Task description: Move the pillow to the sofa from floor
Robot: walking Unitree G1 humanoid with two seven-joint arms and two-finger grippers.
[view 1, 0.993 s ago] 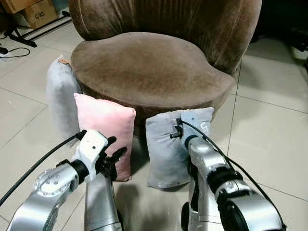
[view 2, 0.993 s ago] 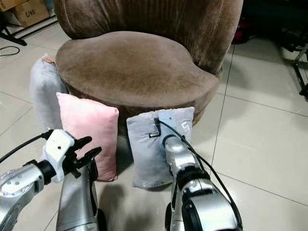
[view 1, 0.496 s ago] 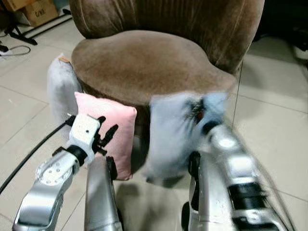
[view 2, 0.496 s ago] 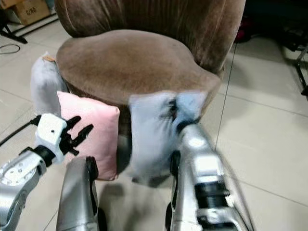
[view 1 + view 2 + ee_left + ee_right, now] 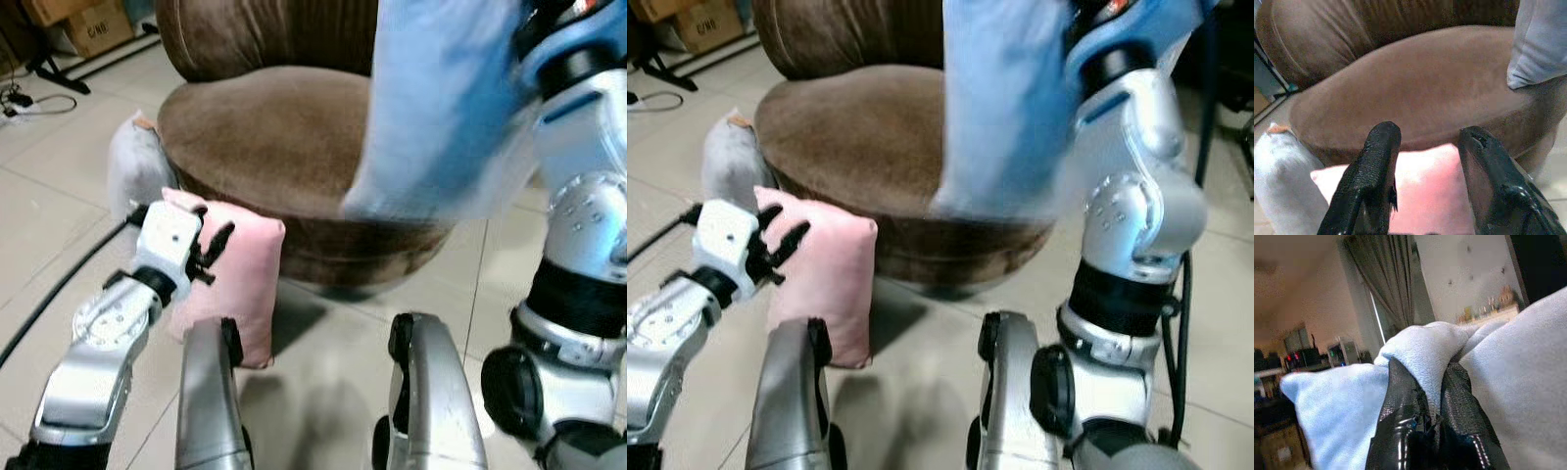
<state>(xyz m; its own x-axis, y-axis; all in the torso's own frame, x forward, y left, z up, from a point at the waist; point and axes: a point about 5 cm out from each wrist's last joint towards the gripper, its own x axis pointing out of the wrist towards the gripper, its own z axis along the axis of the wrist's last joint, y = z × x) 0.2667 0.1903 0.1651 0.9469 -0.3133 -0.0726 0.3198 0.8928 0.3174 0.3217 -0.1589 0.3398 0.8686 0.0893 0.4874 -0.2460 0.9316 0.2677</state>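
1. Now aloft: blue pillow hanging over the right part of the sofa seat, clear of the floor, blurred in both eye views
2. Pinched by the right gripper, fingers clamped on a bunched fold of the fabric near an upper edge
3. Judged light and soft: droops freely under the grip, bulges round the fingers; likely to swing and sag, not fragile, cloth unlikely to slip while bunched this tight
4. Best held by a corner or a gathered edge as here, not by the flat face, which would squash and give no purchase
5. Lower and to the left: left gripper spread open and empty, just in front of the pink pillow
6. Pink pillow upright on the floor, leaning on the sofa base; grey pillow beside it, further left, also against the base
7. Remaining by my judgement: lowering onto the seat and letting go
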